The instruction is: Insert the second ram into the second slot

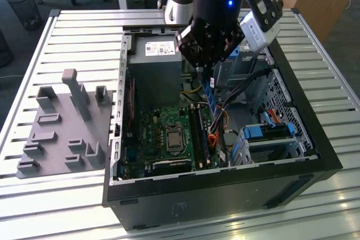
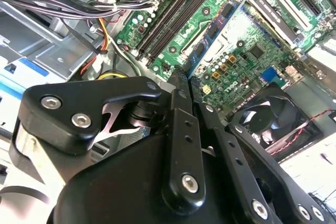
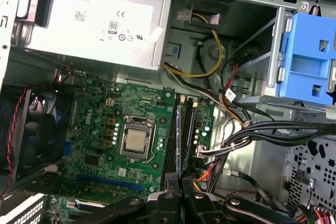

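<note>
Ram stick (image 1: 212, 98), thin and blue, hangs on edge straight below the gripper (image 1: 207, 74). Its upper end is pinched between the 2 fingers (image 2: 178, 103), which press together on it. In the second wrist view the stick (image 2: 218, 22) reaches out from the fingertips towards the green motherboard (image 2: 247, 61). In the first wrist view the stick (image 3: 179, 129) is seen edge-on, lined up along the black memory slots (image 3: 188, 129) beside the processor (image 3: 135, 141). Whether its lower edge touches a slot I cannot tell. Around it stands the open computer case (image 1: 225, 195), with the grey power supply (image 1: 154, 77) near. A grey holder tray (image 1: 56, 139) lies on the slatted table (image 1: 84, 32), at the exterior view's left.
</note>
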Action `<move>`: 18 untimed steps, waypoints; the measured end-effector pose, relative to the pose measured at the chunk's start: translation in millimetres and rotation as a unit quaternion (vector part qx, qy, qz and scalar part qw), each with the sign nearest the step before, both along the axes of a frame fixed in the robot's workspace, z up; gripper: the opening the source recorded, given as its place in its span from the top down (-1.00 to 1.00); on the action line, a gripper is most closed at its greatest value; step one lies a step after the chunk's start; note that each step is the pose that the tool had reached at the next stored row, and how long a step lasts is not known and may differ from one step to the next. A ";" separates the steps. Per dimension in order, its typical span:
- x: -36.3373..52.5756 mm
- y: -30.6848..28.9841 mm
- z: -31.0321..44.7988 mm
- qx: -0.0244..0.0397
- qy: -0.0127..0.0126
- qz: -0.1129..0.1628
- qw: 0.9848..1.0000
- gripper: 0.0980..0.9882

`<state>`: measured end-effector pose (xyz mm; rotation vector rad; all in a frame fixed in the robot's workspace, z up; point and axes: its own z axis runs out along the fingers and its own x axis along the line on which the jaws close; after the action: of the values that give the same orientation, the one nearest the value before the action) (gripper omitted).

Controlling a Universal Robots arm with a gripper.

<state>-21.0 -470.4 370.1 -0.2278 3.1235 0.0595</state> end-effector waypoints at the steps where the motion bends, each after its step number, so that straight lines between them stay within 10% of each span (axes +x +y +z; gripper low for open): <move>1: 0.0 0.0 0.0 0.000 0.000 -0.002 1.000 0.91; 18: 0.0 0.0 -0.4 0.000 0.000 -0.025 1.000 0.91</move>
<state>-21.0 -470.4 369.8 -0.1506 3.1272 0.0590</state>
